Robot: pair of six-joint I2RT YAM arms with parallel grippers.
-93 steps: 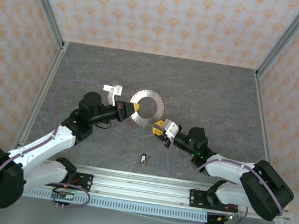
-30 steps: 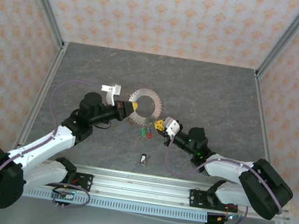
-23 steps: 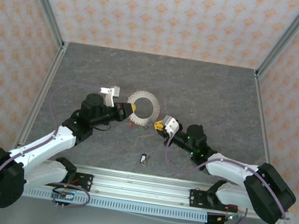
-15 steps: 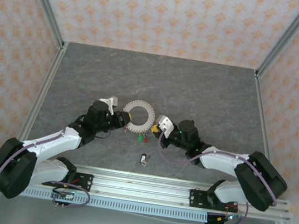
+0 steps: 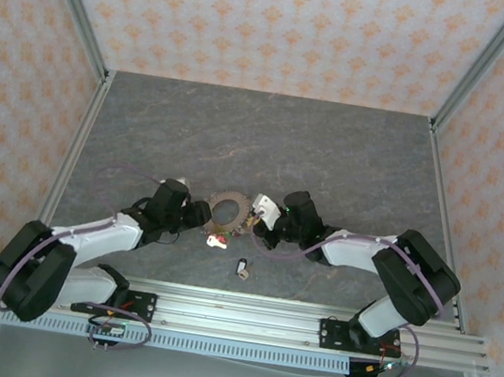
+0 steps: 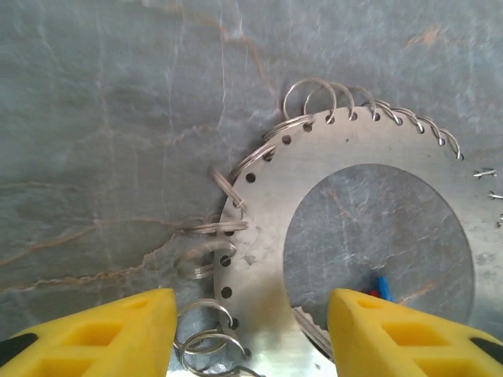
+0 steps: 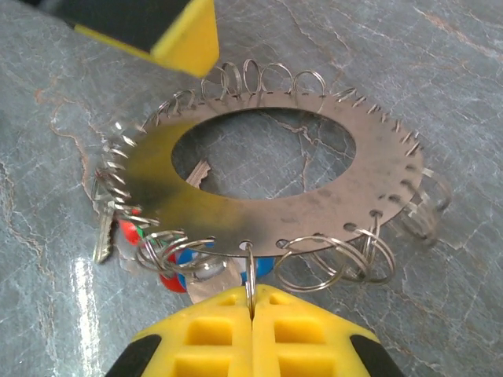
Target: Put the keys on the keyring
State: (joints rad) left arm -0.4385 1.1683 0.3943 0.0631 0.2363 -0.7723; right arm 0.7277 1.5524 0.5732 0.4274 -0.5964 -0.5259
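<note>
**Keyring (image 5: 214, 204) Pinched at the Rim on Tabletop (image 5: 333, 153)**

The keyring is seen lying flat between the two hands. A wire loop (image 7: 250, 271) on its rim is pinched by the pressed-together right hand (image 7: 251, 302), while its opposite edge is flanked by the spread left hand (image 6: 247, 330). Coloured keys (image 7: 169, 271) are bunched at its near rim.

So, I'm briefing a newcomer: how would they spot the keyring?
At the front middle of the grey table is the keyring: a flat metal disc with a round hole. Small wire loops thread its pierced rim, unlike the lone dark piece nearby.
</note>
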